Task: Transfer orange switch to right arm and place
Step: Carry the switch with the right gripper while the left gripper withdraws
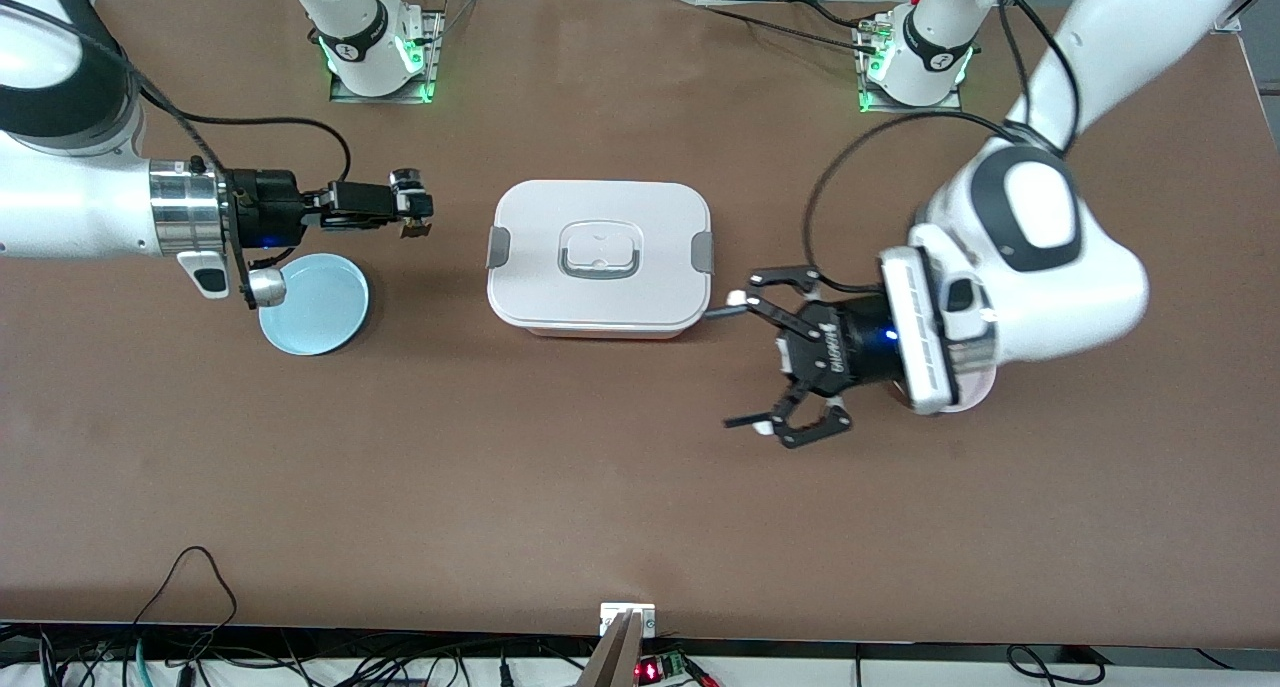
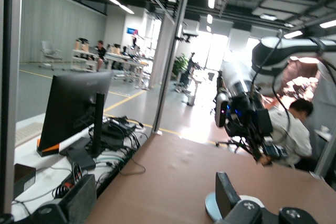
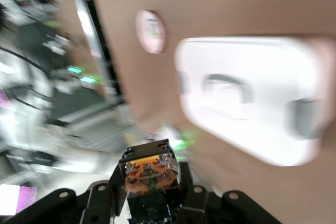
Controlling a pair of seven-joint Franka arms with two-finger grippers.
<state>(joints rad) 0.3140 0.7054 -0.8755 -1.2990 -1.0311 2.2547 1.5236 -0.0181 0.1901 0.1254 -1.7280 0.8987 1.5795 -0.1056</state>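
The orange switch (image 3: 149,172), a tiny black block with an orange face, sits between the jaws of my right gripper (image 1: 412,207), which is shut on it. In the front view the switch (image 1: 413,228) shows as a small dark speck at the fingertips. That gripper hangs over bare table between the blue plate (image 1: 315,305) and the white lidded box (image 1: 600,257). My left gripper (image 1: 748,360) is open and holds nothing, over the table beside the box toward the left arm's end. The left wrist view shows the right gripper (image 2: 247,121) far off and the blue plate (image 2: 210,206).
The white box has grey clips at both ends and a recessed handle in its lid. A pink plate (image 3: 151,31) lies under the left arm's wrist, mostly hidden in the front view. Cables run along the table's near edge.
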